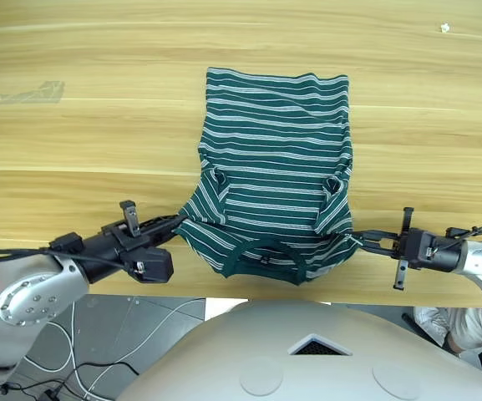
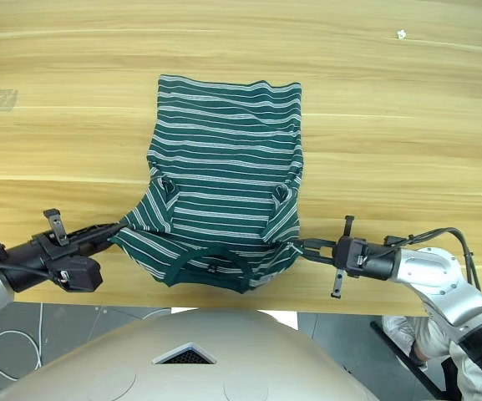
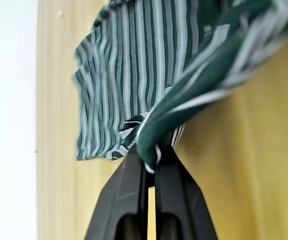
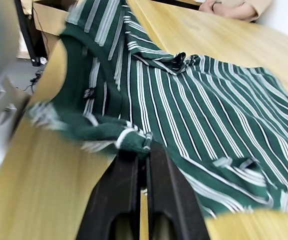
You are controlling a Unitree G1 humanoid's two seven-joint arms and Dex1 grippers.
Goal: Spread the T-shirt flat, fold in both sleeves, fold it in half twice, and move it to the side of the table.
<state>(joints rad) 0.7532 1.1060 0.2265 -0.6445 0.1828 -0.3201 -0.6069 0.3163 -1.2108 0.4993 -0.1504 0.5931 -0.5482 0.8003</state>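
Flanking the T-shirt [image 1: 274, 159], left hand [image 1: 180, 220] and right hand [image 1: 357, 241] pinch it.

Head eyes overlook the table [image 1: 73, 142]; wrist cameras face the T-shirt [image 3: 124, 75] closely.

The dark green T-shirt [image 1: 274, 167] with thin white stripes lies on the table, sleeves folded in, its neck end lifted at the near edge.

A light, wood-grained counter [image 1: 73, 150] is spread across most of the frame and evenly lit. A small white scrap [image 1: 445, 27] is seen at upper right, a faint mark [image 1: 32, 92] at upper left. Grey floor [image 1: 140, 334] with loose cables [image 1: 167, 317] is shown at lower left.
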